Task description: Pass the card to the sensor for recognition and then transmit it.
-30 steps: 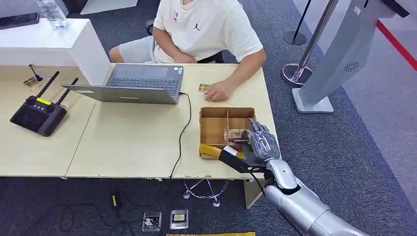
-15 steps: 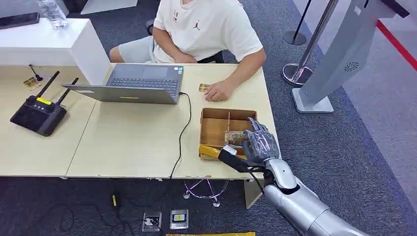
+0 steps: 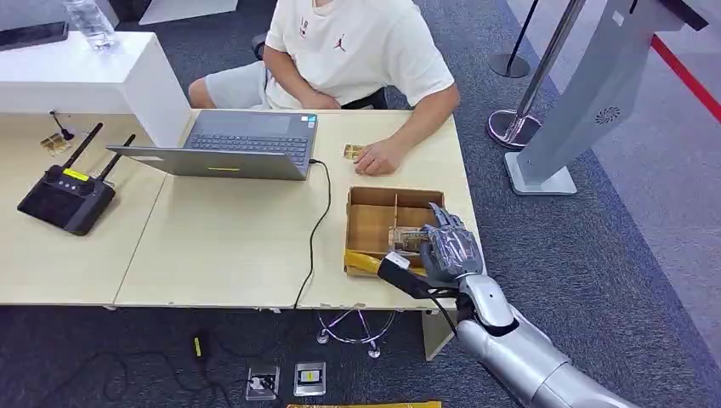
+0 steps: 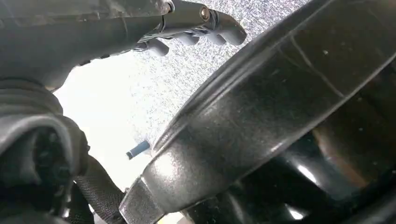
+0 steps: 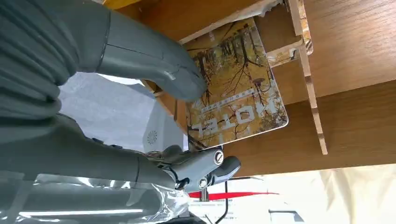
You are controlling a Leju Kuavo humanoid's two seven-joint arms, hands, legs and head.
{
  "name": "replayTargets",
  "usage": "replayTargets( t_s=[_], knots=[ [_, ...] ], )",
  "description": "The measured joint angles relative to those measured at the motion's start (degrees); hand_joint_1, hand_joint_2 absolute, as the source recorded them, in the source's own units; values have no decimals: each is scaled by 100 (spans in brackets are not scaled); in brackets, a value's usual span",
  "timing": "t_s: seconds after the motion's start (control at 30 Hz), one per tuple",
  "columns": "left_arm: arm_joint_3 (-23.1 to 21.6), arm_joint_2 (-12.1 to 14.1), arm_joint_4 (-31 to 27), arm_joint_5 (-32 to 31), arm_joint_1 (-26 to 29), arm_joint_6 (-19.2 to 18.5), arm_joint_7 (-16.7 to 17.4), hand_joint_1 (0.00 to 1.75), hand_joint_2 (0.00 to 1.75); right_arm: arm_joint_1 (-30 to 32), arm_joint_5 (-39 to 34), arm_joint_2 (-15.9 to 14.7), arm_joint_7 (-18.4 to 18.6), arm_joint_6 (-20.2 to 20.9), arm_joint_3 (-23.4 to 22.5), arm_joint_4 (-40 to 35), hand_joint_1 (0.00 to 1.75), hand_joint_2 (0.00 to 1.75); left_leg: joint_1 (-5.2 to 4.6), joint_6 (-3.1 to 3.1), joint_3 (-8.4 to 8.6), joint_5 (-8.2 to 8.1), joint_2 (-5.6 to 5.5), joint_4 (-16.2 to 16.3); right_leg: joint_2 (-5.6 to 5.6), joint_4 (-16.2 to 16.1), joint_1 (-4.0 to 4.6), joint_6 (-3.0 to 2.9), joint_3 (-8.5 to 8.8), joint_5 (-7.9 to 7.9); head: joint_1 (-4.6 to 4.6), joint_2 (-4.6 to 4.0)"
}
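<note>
Right hand (image 3: 449, 248) over the near right compartment of the wooden box (image 3: 374, 223), at the counter's (image 3: 229, 246) right end. Thumb (image 5: 154, 65) and fingers (image 5: 205, 170) pinching the hotel card (image 5: 233, 100), printed with autumn trees, just above the box's dividers. Left hand (image 4: 140, 28) hanging beside the robot's body, fingers extended, holding nothing. Across the counter, a person's hand (image 3: 380, 158) resting beside a laptop (image 3: 238, 144).
</note>
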Motion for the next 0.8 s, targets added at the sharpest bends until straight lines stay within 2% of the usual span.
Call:
replayTargets(
  t_s=[0.03,0.07,0.8],
  knots=[
    [0,0,0,-2,0,0,0,0,0,-6,9,4,0,2,0,9,17,175,0,0,0,0,0,0,0,0,0,0,0,0,0,0],
    [0,0,0,-2,0,0,0,0,0,-14,13,13,2,4,0,15,0,175,0,0,0,0,0,0,0,0,0,0,0,0,2,0],
    [-44,4,-4,0,-10,0,0,0,0,-181,-4,57,83,-48,0,17,0,175,0,0,22,0,4,0,2,0,0,0,17,0,2,0]
  ],
)
